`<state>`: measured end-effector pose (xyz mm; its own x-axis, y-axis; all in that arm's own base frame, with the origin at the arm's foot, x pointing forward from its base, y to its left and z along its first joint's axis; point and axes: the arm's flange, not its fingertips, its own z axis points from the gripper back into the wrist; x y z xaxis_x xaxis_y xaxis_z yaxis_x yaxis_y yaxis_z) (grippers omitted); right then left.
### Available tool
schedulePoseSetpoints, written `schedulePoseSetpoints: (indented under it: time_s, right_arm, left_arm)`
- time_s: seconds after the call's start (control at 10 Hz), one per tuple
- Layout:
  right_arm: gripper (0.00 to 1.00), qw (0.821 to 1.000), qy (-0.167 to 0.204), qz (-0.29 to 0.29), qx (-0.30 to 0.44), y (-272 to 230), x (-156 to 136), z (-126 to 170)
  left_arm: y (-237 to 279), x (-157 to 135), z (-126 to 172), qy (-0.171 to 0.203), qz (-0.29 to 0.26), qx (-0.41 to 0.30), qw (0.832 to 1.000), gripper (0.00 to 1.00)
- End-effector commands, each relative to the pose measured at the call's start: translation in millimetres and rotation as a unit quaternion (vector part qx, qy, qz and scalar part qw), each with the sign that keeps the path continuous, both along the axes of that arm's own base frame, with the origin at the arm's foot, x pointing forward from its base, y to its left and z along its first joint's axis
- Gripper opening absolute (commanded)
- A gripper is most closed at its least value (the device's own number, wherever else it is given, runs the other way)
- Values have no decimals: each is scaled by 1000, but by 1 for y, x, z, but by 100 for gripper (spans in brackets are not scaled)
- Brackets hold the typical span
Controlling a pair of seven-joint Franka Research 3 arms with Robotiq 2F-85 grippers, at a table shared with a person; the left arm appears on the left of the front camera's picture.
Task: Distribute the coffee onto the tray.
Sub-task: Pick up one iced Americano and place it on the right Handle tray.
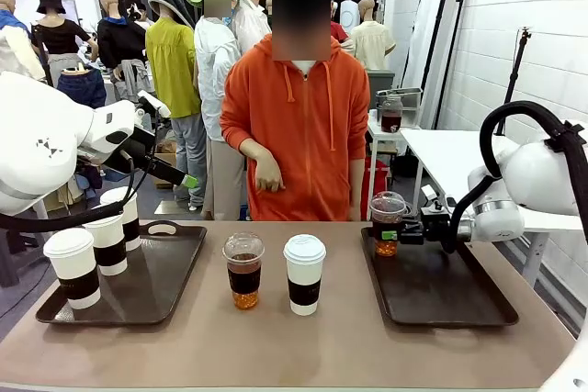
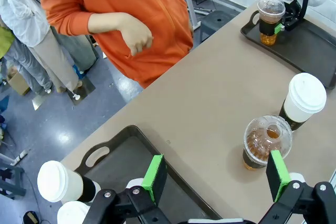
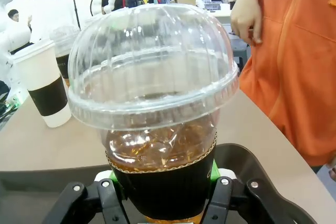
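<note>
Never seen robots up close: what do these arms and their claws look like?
The left arm and right arm have rounded white shells with black cables looping outside. The left gripper and right gripper are black, two-fingered, with bright green pads.

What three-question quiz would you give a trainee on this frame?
1. True or false: the right pincer is shut on a dome-lidded plastic cup over the right tray.
2. How many white paper cups stand on the left tray?
3. Pick one: the left pincer is A) shut on a cup, B) open and empty, C) shut and empty.

Key: 1 true; 2 three; 3 B.
</note>
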<state>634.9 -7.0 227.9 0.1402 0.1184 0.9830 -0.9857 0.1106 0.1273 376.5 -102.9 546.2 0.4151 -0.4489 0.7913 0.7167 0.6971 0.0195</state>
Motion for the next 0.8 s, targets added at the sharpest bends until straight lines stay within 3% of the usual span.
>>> schedulePoseSetpoints:
  time_s: [0.0,0.3,0.4,0.5,0.6,0.7]
  right_arm:
    - [62,1000,-13,-6,28,-1,7,-1]
    - [62,1000,0,-10,26,-5,7,-12]
    - [66,1000,8,-4,22,-5,7,-11]
    - [86,1000,19,-4,12,-6,5,-10]
    - [100,1000,27,-3,13,-6,3,-9]
    - [100,999,30,-2,11,-6,1,-6]
  left_arm:
    - [1,0,-1,2,-1,-2,1000,100]
    - [1,0,-1,2,-1,-2,1000,100]
    - [1,0,-1,2,-1,-2,1000,100]
    - [1,0,-1,2,-1,-2,1000,100]
    - [1,0,-1,2,-1,-2,1000,100]
    - [1,0,-1,2,-1,-2,1000,100]
